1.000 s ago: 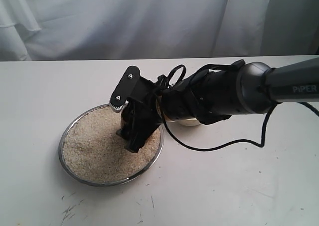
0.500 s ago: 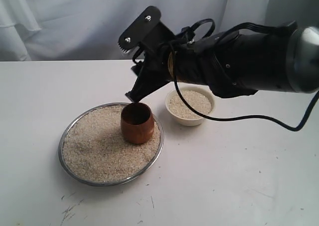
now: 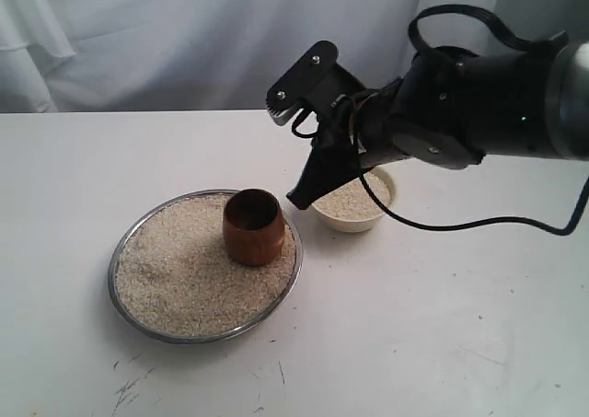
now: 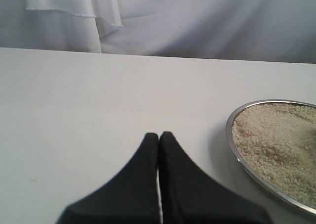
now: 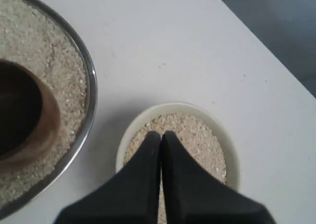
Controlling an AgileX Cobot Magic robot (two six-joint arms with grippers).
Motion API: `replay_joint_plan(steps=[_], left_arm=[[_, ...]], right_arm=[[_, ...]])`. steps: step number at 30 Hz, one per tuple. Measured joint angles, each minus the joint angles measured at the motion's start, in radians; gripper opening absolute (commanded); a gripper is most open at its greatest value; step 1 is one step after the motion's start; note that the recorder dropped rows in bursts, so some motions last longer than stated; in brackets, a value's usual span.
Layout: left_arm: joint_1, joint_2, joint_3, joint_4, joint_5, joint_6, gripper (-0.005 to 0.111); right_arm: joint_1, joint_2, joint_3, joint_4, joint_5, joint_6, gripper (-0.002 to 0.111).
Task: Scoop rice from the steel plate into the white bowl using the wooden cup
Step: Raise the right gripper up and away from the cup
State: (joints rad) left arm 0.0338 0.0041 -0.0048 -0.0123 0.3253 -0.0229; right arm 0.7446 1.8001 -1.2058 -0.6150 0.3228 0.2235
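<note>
We find the small reddish-brown wooden cup (image 3: 252, 225) standing upright, mouth up and dark inside, on the off-white rice (image 3: 175, 274). It is in the wide, shiny steel plate (image 3: 112, 268), on the side that faces the small round cream-white bowl (image 3: 352, 222). That bowl holds some rice and sits just beside the plate on the white bench (image 3: 442, 334). The right hand (image 3: 296, 199) hangs above the bowl at its plate side, closed on nothing, its tips pointing down. From it the cup lies lower and toward the plate, near but apart. The left hand (image 4: 159, 134) is also closed and empty, high over bare bench outside the plate's rim, with no cup in its view. We judge the right hand the nearer. It must spread its fingers and come down plateward across the cup's upright wall.
</note>
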Motion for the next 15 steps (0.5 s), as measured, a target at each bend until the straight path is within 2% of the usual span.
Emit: replay_joint_plan(steps=[3,5,7,9,15], left_arm=[[0.000,0.000,0.000,0.000,0.000,0.000,0.000],[0.000,0.000,0.000,0.000,0.000,0.000,0.000],[0.000,0.000,0.000,0.000,0.000,0.000,0.000],[0.000,0.000,0.000,0.000,0.000,0.000,0.000],[0.000,0.000,0.000,0.000,0.000,0.000,0.000]], right_arm=[[-0.068,0.000,0.000,0.278,0.021,-0.314,0.000],[-0.107,0.000,0.000,0.596,0.041,-0.658,0.000],[-0.111,0.021,0.000,0.825,0.044,-0.879,0.000],[-0.109,0.058,0.000,0.922,0.044,-0.972,0.000],[-0.094,0.116,0.000,0.962,0.012,-1.009,0.000]])
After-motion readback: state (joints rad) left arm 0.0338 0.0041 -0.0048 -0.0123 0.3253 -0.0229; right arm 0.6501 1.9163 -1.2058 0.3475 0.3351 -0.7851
